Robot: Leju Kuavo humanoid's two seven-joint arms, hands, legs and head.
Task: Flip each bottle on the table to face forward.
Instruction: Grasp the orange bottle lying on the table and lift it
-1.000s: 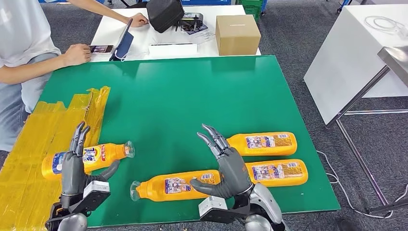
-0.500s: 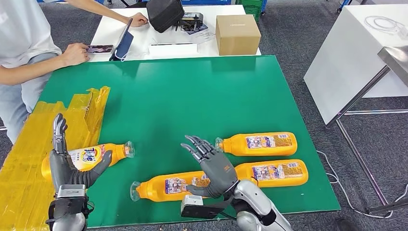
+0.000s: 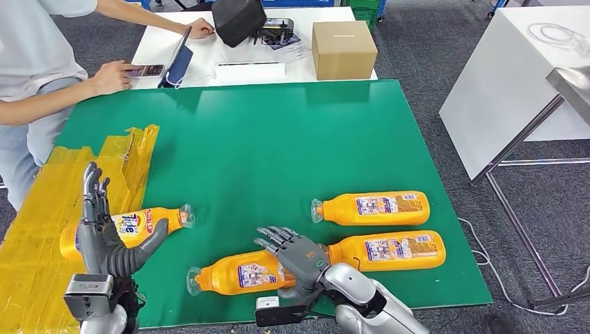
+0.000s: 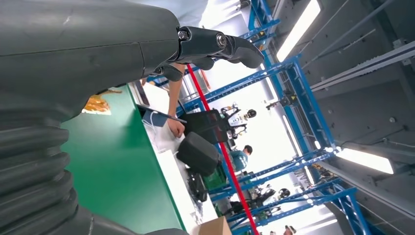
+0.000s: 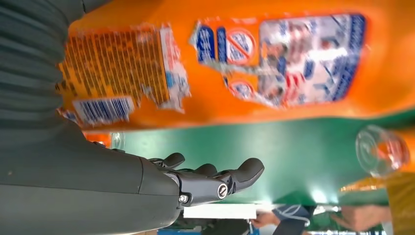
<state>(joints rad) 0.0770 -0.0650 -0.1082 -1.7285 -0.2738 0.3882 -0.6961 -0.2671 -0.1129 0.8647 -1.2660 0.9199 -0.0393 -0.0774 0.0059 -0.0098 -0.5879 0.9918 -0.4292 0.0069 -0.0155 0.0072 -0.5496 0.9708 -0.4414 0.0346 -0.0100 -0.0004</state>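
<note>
Several orange bottles lie on their sides on the green table [image 3: 278, 139]. The left bottle [image 3: 139, 224] shows a blue and red front logo. My left hand [image 3: 103, 238] stands just in front of it, fingers spread and pointing up, thumb beside the bottle, holding nothing. The near bottle [image 3: 236, 273] shows its back label, and my right hand [image 3: 298, 255] lies over its base end with fingers [image 5: 244, 172] stretched out flat, not wrapped around it. The right wrist view shows this bottle [image 5: 220, 63] close up. Two more bottles [image 3: 372, 208] [image 3: 393, 249] lie to the right, back labels up.
A yellow taped patch [image 3: 62, 188] covers the table's left side. A person sits at the far left, one hand [image 3: 111, 76] by a phone. A white table behind carries a cardboard box [image 3: 343, 49] and a black bag [image 3: 238, 19]. Another white table [image 3: 515, 76] stands on the right.
My right hand has dropped and swung left, from upright between the bottles to flat over the near bottle. My left hand has shifted a little beside the left bottle.
</note>
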